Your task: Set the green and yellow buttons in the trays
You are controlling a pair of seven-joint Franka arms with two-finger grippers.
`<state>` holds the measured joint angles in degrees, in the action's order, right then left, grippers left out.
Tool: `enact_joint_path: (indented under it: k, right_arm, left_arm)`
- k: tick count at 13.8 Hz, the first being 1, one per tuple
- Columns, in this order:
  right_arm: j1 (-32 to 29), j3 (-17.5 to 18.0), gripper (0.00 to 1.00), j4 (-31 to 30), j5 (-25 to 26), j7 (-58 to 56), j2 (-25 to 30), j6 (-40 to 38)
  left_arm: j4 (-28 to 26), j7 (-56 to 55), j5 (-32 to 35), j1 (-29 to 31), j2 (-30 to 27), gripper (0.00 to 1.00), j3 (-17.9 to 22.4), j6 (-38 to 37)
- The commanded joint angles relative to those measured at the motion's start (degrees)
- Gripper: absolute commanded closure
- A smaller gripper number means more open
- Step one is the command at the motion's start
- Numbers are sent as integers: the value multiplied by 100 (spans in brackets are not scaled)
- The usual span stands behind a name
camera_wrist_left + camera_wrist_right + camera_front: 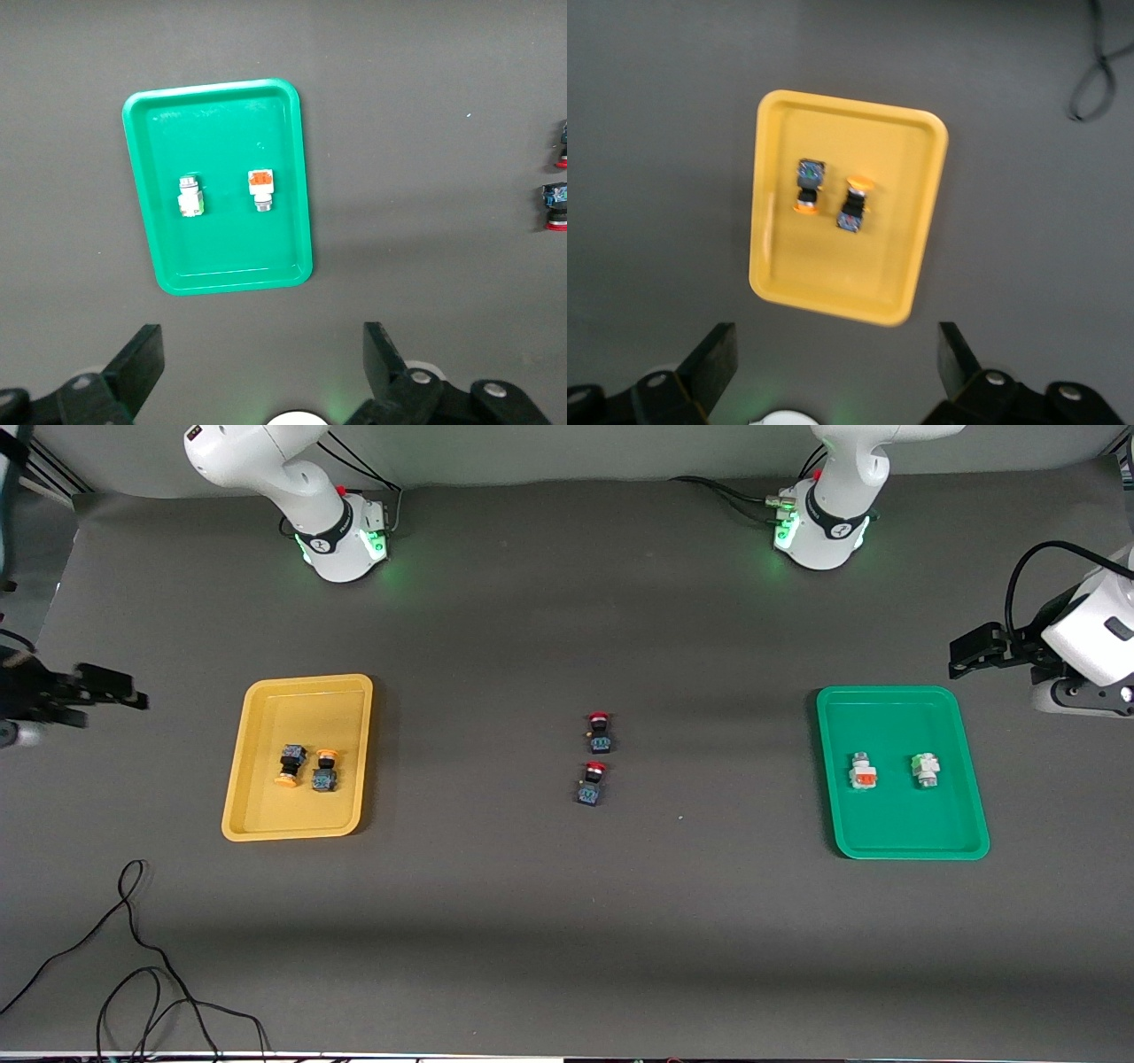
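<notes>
- Dark grey matting covers the bench (567,921), with both arm bases standing along its edge away from the front camera and a loose black cable (133,957) lying near the camera at the right arm's end.
- Left end effector (261,372) hangs in the air just off the green tray (961,779), at the left arm's end of the bench; its fingers are spread wide and hold nothing.
- Below it, inside the green tray, lie the two white-bodied buttons: the green-marked one (925,769) closer to this end effector, the orange-marked one (863,772) beside it, the two apart from each other.
- Right end effector (837,372) hangs off the yellow tray (257,797) at the right arm's end, its fingers likewise wide apart and empty.
- Inside the yellow tray lie the two black-bodied buttons with orange-yellow caps (291,765) (325,771), just beside each other, caps pointing opposite ways.
- Two red-capped switches (600,732) (592,783) sit on the bare bench midway between the trays, well away from both end effectors.
</notes>
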<state>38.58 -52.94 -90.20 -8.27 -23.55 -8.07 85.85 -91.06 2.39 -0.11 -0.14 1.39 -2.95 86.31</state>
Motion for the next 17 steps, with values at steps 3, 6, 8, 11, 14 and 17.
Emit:
enact_joint_path:
  k: [3,6,8,11,14,17]
  right_arm:
    - [201,82,0,661,141,1444,-90,-815]
    - [483,91,0,749,133,2144,-116,-816]
    - [484,91,0,749,133,2144,-125,-807]
    - [501,117,0,749,141,2144,-160,-781]
    - [492,126,0,732,141,2144,-160,-772]
    - [-32,738,0,740,194,2162,-108,-781]
  left_arm:
    - [-114,-90,-225,-127,-148,0,84,-44]
    - [-114,-90,-261,-109,-157,0,93,-79]
    - [-114,-81,-226,-109,-157,0,93,-79]
    - [-132,-81,-182,-109,-148,0,93,-79]
    - [-132,-81,-33,-118,-157,0,93,-97]
    - [-132,-81,-33,-109,-175,0,93,-97]
